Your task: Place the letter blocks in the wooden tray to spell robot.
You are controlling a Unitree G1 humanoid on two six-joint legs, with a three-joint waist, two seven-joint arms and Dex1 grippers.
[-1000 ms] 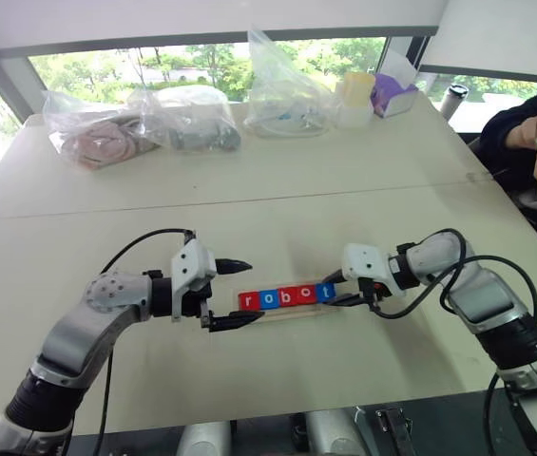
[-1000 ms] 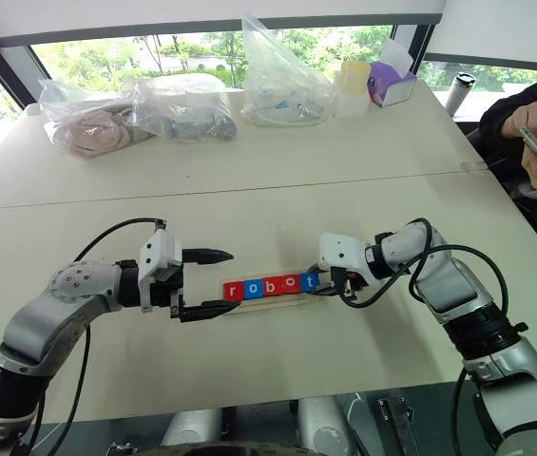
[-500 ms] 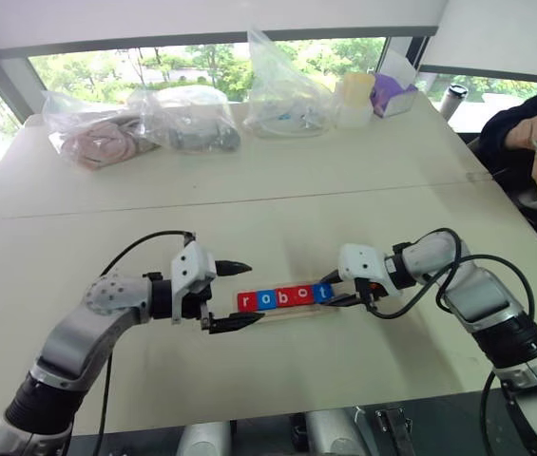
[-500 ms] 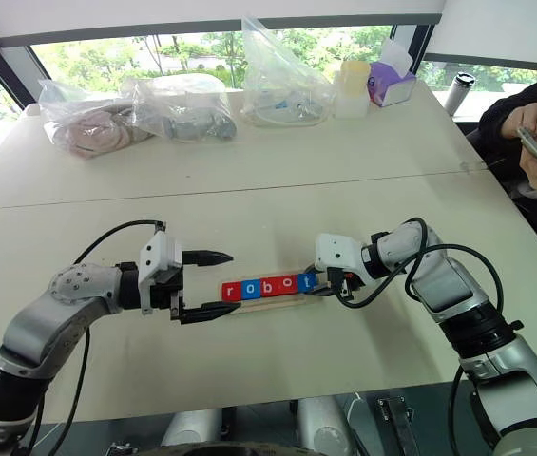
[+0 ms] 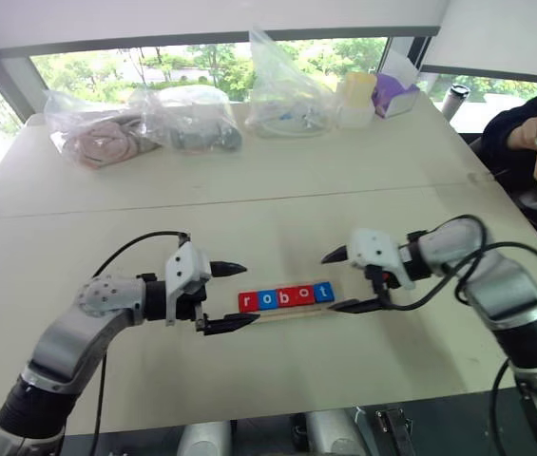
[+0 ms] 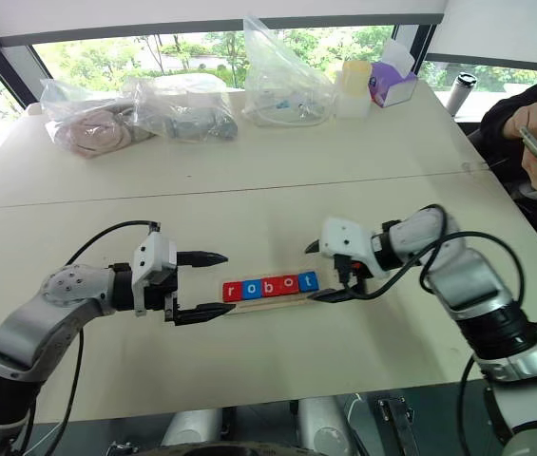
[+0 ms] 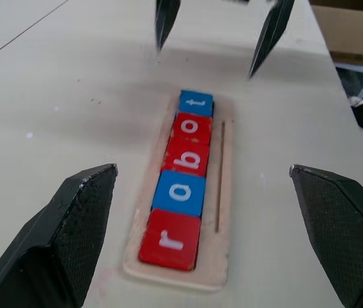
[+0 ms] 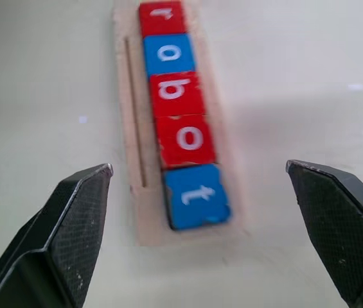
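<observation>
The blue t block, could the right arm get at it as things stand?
Probably yes. The t block lies at the tray's near end, just ahead of the right gripper's open fingers, with nothing between them.

An office or lab room seems to be hosting this: a broad pale table (image 5: 278, 190) is standing by wide windows (image 5: 201, 62) looking onto trees, clear bags (image 5: 144, 119) and a tissue box (image 5: 393, 93) are sitting along its far edge, and a person (image 5: 534, 142) is sitting beside it.
</observation>
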